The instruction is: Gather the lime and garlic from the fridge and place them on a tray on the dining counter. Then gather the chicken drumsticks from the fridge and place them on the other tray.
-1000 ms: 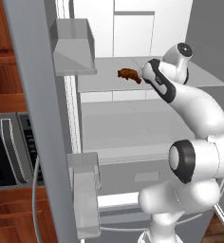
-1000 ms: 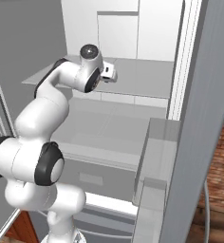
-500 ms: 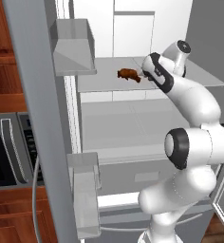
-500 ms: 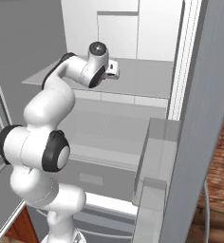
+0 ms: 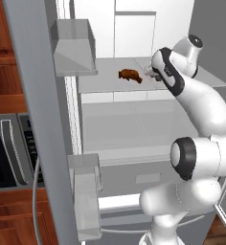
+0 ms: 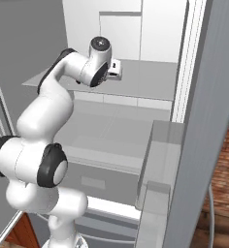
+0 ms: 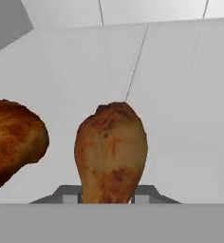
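- One drumstick (image 7: pixel 111 152) sits between the gripper (image 7: pixel 107 197) jaws, which are closed on its narrow end, on the fridge (image 5: pixel 148 119) upper shelf.
- The other drumstick (image 5: pixel 129 75) lies just left.
- Step: drumstick pickup; next, lift clear and carry to the tray.

Arm outstretched — gripper (image 7: pixel 107 195) clamped.

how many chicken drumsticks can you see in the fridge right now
2. One chicken drumstick stands between the jaws, its narrow end down by the finger tips. The other drumstick lies just beside it on the same fridge shelf. More could be hidden behind the arm.
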You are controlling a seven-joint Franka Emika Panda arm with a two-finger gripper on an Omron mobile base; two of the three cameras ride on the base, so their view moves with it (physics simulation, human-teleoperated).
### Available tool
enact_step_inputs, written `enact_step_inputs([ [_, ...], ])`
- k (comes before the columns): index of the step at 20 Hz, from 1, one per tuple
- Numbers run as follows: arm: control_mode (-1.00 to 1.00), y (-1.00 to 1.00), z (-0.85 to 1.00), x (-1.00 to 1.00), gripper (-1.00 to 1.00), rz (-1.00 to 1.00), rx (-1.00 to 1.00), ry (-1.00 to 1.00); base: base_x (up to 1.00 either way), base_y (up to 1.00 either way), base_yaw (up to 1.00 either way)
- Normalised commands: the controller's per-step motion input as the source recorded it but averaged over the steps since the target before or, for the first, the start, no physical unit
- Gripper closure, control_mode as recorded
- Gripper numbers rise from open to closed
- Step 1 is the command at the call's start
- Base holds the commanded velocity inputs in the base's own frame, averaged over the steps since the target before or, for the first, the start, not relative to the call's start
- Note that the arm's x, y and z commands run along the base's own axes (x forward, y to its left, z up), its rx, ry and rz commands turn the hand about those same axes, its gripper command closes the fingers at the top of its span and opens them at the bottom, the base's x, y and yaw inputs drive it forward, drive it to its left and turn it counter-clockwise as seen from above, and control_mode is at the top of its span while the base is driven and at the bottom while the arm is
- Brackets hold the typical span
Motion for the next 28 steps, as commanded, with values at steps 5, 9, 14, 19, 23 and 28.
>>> enact_step_inputs([
  [5,-1.00,0.00,-0.04,-1.00,1.00,-0.03,0.01,-0.26,0.00,0.00,0.00],
  [9,-1.00,0.00,0.72,-1.00,1.00,-0.03,0.00,-0.18,0.00,0.00,0.00],
  [14,-1.00,0.00,1.00,-1.00,1.00,0.00,0.00,0.06,0.00,0.00,0.00],
  [19,-1.00,0.00,0.57,-1.00,1.00,-0.02,0.00,0.12,0.00,0.00,0.00],
  [23,-1.00,0.00,-0.14,-1.00,1.00,0.00,0.00,-0.04,0.00,0.00,0.00],
  [28,-1.00,0.21,-0.21,-1.00,1.00,0.00,0.00,-0.06,0.00,0.00,0.00],
])
